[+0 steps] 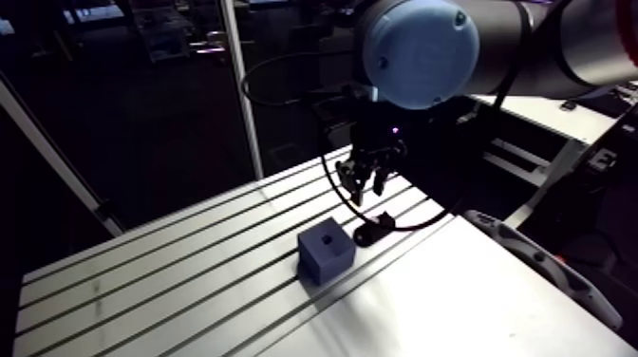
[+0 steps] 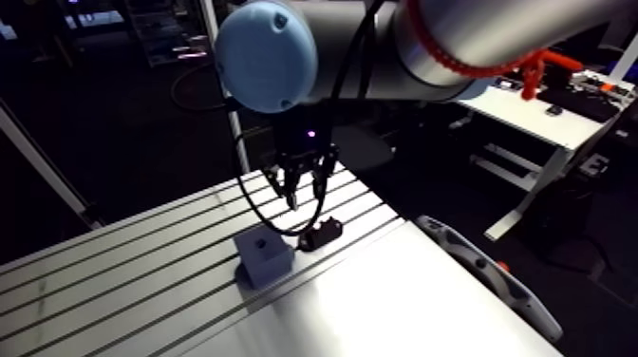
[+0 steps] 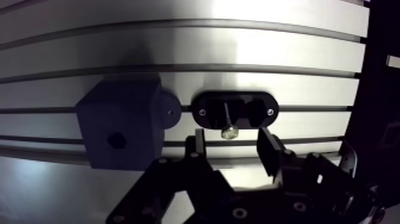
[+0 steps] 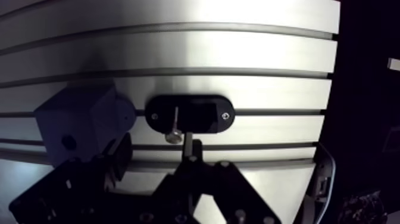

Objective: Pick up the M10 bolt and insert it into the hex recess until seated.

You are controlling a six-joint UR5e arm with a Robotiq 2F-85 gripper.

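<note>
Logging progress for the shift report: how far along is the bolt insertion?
Nothing is done yet: the bolt stands upright in its black holder, and the hex recess in the blue block is empty. In hand: the open gripper hovers over the bolt. Left: grasp, lift, insert, seat.

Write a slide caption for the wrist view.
Open gripper hovers over the bolt standing upright in its black holder, beside the blue block.

Slotted aluminium table [image 3: 268, 53], black oval holder [image 3: 250, 113]
</note>
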